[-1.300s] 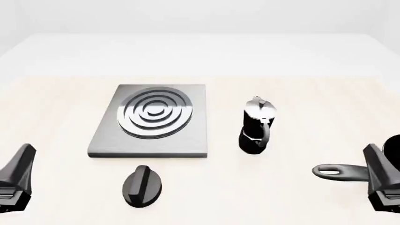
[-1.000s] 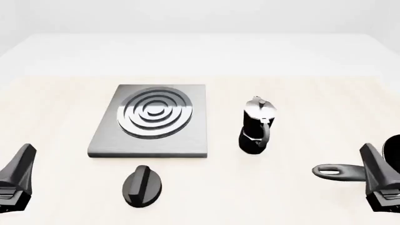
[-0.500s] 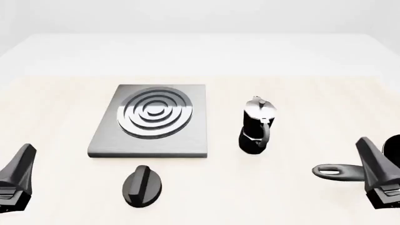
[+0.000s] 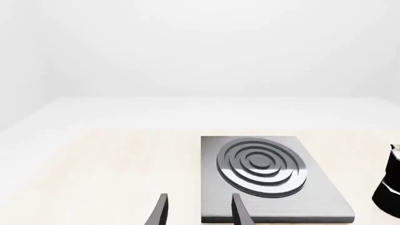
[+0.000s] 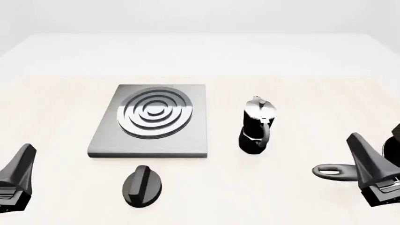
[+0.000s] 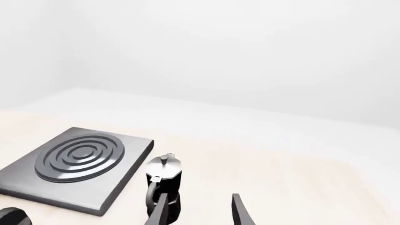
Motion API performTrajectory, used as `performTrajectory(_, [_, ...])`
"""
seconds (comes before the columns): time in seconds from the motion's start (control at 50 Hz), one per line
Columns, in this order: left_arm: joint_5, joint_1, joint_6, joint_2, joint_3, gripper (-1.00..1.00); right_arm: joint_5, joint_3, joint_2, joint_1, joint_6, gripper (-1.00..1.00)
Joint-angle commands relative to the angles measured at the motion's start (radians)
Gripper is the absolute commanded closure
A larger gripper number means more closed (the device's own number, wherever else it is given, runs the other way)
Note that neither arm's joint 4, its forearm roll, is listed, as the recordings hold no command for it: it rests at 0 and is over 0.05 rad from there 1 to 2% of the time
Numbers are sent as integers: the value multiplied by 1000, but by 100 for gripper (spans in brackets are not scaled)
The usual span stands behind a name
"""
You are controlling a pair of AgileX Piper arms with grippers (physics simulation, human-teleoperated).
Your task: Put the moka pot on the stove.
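We note the left gripper (image 4: 198, 212) parted, holding nothing. The stove (image 5: 106, 139) lies bare; the moka pot (image 5: 257, 125) stands upright on the table just right of it. The right gripper (image 6: 198, 212) is likewise parted and empty.

Stove (image 5: 194, 136): brushed grey metal plate, satin; ring burner (image 5: 153, 114) at centre dark grey, dull bands. Moka pot (image 5: 257, 126): glossy black faceted body, shiny silver metal lid. Oval knob (image 5: 142, 186), lower centre: smooth black, plastic-looking, soft sheen. Pan handle (image 5: 334, 171), lower right: dark, semi-gloss. Bench (image 5: 300, 93): pale, matt, faint wood-like tint. Tools: matt black.
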Motion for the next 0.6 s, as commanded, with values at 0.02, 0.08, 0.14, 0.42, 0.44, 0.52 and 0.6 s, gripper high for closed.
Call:
performTrajectory(0.02, [0,0,0,0,0,-100,-39,3,33,36,8,-100])
performTrajectory(0.08, [0,0,0,0,0,-100,-61,8,54,39,6,-100])
performTrajectory(0.14, [0,0,0,0,0,-100,-69,13,60,52,-2,-100])
performTrajectory(0.42, [0,0,0,0,0,-100,-140,24,122,86,6,-100])
performTrajectory(0.44, [0,0,0,0,0,-100,-146,25,128,88,7,-100])
performTrajectory(0.52, [0,0,0,0,0,-100,-162,31,142,97,11,-100])
performTrajectory(0.6, [0,0,0,0,0,-100,-200,36,178,102,8,-100])
